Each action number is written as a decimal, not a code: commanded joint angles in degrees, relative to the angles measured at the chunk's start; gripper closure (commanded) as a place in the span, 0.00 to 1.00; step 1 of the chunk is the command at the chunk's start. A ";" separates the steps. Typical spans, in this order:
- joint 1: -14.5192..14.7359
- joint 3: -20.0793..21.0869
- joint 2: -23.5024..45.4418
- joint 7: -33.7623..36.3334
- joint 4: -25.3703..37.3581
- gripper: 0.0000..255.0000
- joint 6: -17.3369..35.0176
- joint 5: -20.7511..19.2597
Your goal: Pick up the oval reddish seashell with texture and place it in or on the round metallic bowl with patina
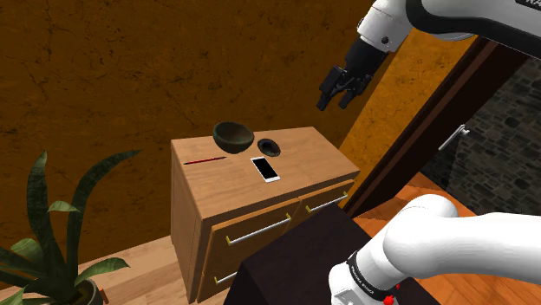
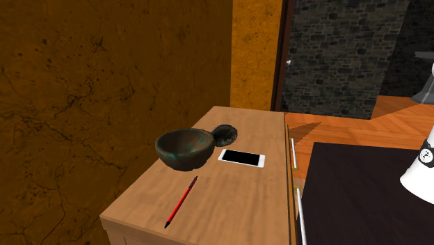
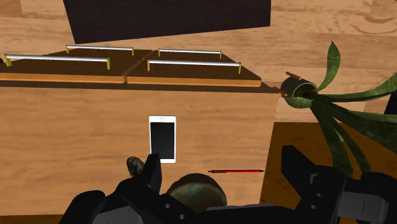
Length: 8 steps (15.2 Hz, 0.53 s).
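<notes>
- Room: orange-brown mottled walls, a plank floor and a dark door are recorded; a grey brick surface is seen beyond the door.
- Wooden dresser [image 1: 225, 186]: two drawer fronts with rail handles are noted. All the small items are carried on its top.
- Gripper [image 1: 334, 102]: it is held high above the dresser, towards the shoulder view's right. In the wrist view the fingers [image 3: 153, 168] are spread wide and nothing is clasped. The approach is judged as not begun.
- Potted plant [image 1: 61, 225]: it is set on the floor beside the dresser.
- Bowl [image 2: 184, 147]: round, dark, with green patina. It is listed as empty, so the placing is left to do.
- Phone [image 2: 241, 159]: white-edged, laid flat near the bowl.
- Seashell [image 2: 225, 134]: oval and dark-toned, rested on the dresser top just beside the bowl. Contact cannot be told. Descent, grasp, lift and transfer are all judged outstanding.
- Red pen [image 2: 181, 202]: laid apart from the rest.
</notes>
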 commanded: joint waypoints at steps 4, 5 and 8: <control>-0.65 -0.29 4.24 -1.30 -1.45 0.00 4.30 -1.61; -0.88 -0.39 5.77 -1.69 -1.80 0.00 5.73 -2.16; -1.63 -0.67 10.65 -2.71 -2.48 0.00 9.97 -3.85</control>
